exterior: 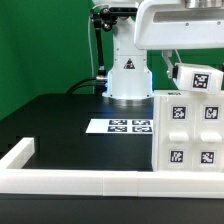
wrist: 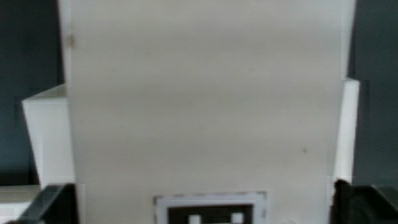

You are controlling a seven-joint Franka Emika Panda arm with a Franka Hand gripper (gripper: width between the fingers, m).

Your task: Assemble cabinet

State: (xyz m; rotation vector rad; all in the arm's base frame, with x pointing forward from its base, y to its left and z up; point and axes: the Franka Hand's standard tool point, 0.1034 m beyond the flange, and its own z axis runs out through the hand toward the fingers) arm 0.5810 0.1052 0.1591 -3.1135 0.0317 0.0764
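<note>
Four tags [exterior: 177, 155] on white cabinet [exterior: 190, 132] front; tagged block [exterior: 198, 78] tilted above.

Count: two white cabinet blocks, one arm [exterior: 128, 72], one marker board [exterior: 130, 126], one border rail [exterior: 90, 181].
The large block [exterior: 192, 134] shows four clear tags [exterior: 180, 112] on its front and the smaller block [exterior: 198, 78] shows one. The marker board carries four small tags, two by two. The wrist view holds one white block face [wrist: 205, 100], one tag and two dark fingers [wrist: 48, 205].
</note>
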